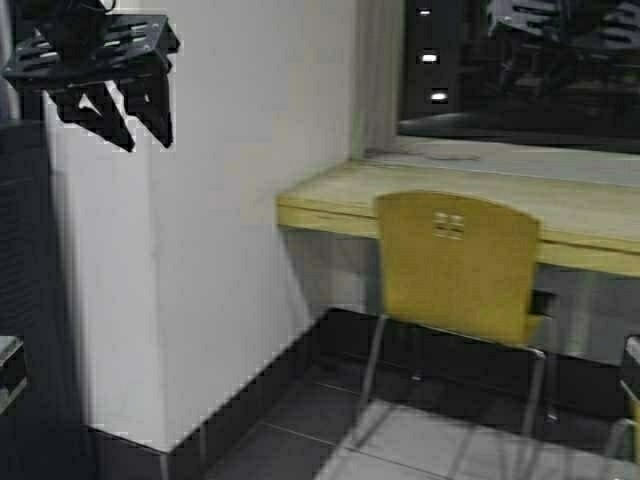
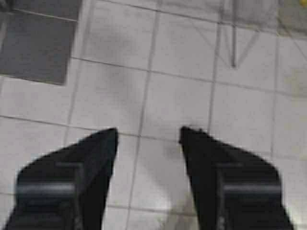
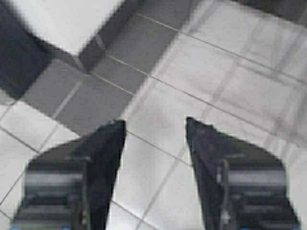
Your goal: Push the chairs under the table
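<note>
The left gripper (image 1: 125, 125) hangs raised at the far left of the high view, in front of the white wall (image 1: 220, 250), its fingers spread and empty. In its wrist view the left gripper (image 2: 148, 136) has a clear gap between its black fingers (image 2: 96, 158), with only pale floor tiles (image 2: 172, 96) under them and thin chrome legs (image 2: 233, 43) farther off. The right gripper (image 3: 156, 127) shows at the top right of the high view and in its own wrist view: fingers (image 3: 108, 148) released, nothing between them, above grey and white tiles (image 3: 201, 72) near the base of a wall corner (image 3: 84, 52).

Out from the grippers, right of the wall, stands a chair (image 1: 455, 265). Its curved tan backrest faces the robot, upright, with small cutouts (image 1: 448, 225) near the top; its chrome legs (image 1: 368, 385) stand on the floor. Its seat points away, toward the table (image 1: 330, 205), and the backrest overlaps the table's front edge. The table's long axis runs from left to right along the far wall, under a dark window (image 1: 520, 65). At the right edge, low, a sliver of a second chair (image 1: 630, 400) shows.
</note>
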Motion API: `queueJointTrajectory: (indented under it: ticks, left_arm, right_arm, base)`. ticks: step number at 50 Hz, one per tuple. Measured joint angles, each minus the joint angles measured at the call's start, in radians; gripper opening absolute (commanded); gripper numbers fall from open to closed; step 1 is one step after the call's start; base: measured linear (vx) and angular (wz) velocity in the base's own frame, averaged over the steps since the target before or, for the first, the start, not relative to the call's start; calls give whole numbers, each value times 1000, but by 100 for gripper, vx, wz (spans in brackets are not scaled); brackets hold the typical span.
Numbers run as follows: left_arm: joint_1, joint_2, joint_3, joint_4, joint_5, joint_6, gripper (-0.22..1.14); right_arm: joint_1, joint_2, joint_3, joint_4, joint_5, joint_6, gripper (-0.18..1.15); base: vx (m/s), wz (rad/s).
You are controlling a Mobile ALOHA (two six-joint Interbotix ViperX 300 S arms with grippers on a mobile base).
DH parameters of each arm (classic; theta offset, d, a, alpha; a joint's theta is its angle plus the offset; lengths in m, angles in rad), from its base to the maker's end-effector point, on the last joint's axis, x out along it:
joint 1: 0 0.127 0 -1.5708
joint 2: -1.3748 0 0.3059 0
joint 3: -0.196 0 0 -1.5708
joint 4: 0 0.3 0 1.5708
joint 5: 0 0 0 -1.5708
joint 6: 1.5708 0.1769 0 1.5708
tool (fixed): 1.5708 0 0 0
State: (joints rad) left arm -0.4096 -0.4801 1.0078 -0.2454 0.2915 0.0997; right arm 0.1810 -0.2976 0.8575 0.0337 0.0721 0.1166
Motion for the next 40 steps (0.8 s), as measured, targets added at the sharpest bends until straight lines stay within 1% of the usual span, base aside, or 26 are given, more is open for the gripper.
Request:
queueJointTrajectory:
  ticks: [5, 14, 29, 40]
  left_arm:
    - [3, 29, -3, 0, 2, 2, 81]
    - [6, 71, -12, -2, 6, -5, 81]
    - [9, 71, -35, -23, 48, -5, 81]
    - [-5, 83, -35, -31, 41, -3, 81]
  right_arm:
    - [-46, 2, -2, 14, 0, 29, 80]
    - [-48, 0, 0, 14, 0, 37, 80]
    - [-35, 0, 8, 12, 15, 31, 80]
    - [-25, 18, 6, 21, 21, 57, 80]
  base:
    - [-30, -30]
    - [-26, -24]
    - [-22, -20]
    - [-21, -32]
